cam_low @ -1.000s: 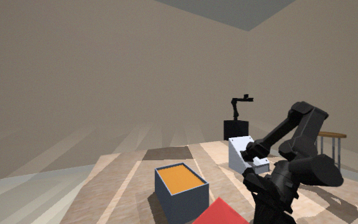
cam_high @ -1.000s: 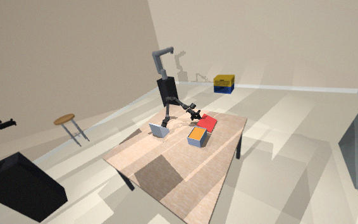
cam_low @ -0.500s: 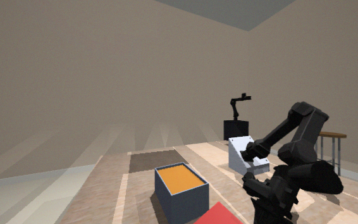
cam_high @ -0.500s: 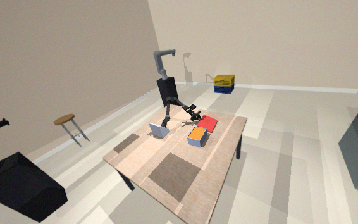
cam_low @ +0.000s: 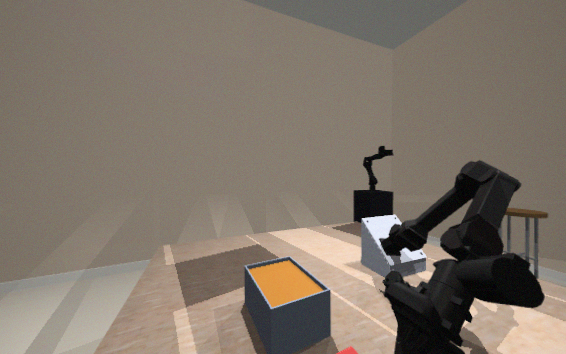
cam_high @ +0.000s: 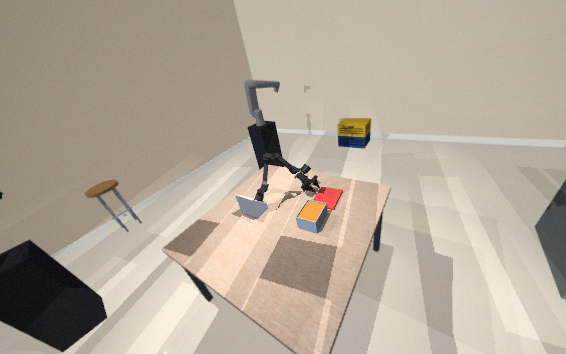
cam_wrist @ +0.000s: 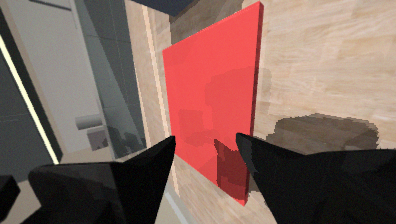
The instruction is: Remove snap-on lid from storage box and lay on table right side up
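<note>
The red lid (cam_high: 333,196) (cam_low: 350,351) (cam_wrist: 210,90) lies flat on the table, smooth face up, behind the storage box in the top view. Only a corner shows at the bottom of the exterior view. No rim shows on its upper face. The grey-blue storage box (cam_high: 307,224) (cam_low: 300,320) stands upright and uncovered, with orange showing inside its top edge. My gripper (cam_high: 318,185) (cam_wrist: 205,138) is open and empty, just above the lid's near edge. In the wrist view its fingertips are apart, with the lid showing between and beyond them.
A pale slanted panel (cam_high: 251,206) (cam_low: 381,231) stands on the table (cam_high: 229,250), with the base end of my dark arm (cam_high: 265,175) (cam_low: 439,210) beside it. A stool (cam_high: 102,188) (cam_low: 526,214) and stacked crates (cam_high: 354,132) stand off the table.
</note>
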{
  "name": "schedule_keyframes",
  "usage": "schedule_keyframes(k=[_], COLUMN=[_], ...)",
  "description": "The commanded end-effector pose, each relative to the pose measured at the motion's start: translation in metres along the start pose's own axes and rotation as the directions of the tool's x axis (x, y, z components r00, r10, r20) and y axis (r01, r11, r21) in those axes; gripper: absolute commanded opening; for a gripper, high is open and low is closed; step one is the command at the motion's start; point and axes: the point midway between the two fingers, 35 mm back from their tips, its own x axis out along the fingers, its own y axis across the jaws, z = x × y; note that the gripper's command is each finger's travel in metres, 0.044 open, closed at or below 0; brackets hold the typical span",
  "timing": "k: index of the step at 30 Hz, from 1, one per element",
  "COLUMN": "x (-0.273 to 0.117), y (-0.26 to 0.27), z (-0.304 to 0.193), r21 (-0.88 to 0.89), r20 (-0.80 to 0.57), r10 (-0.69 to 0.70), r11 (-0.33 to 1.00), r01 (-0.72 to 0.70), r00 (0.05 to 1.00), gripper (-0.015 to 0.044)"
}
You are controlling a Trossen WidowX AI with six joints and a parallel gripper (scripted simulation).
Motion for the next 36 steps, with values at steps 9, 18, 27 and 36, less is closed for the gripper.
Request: schedule_keyframes(k=[9,18,27,36], x=[-0.017,-0.031,-0.045,-0.053], y=[-0.016,-0.028,-0.04,-0.038], z=[0.002,0.002,0.002,0.0], r21=[0.003,0.004,0.005,0.005], r20=[-0.001,0.0,0.0,0.0], r10=[-0.001,-0.001,-0.002,-0.002], r11=[1.0,1.0,1.0,1.0], r01=[0.001,0.001,0.002,0.002], r00=[1.0,1.0,1.0,1.0], gripper=[0.044,0.044,0.044,0.044])
